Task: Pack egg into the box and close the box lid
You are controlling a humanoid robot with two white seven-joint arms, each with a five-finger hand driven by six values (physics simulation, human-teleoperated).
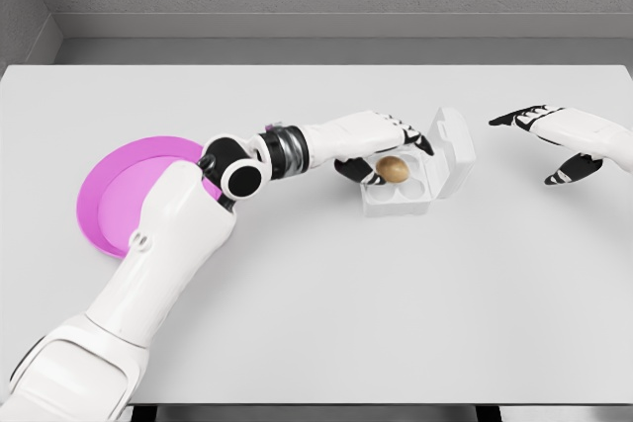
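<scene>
Egg going into the box, lid standing open.

The left hand is reaching over the white box with its fingers curled around the brown egg, which is sitting at a back cup of the tray; I'm guessing it's just being set down, though I can't tell if the egg is fully resting there. The lid is tilting up on the box's right side. Next it's looking like the fingers need to let go and lift clear without dragging the egg, then the lid gets swung over. The right hand is hovering off to the right, fingers spread, holding nothing. A pink plate is lying well left, partly behind the arm, not blocking anything.
</scene>
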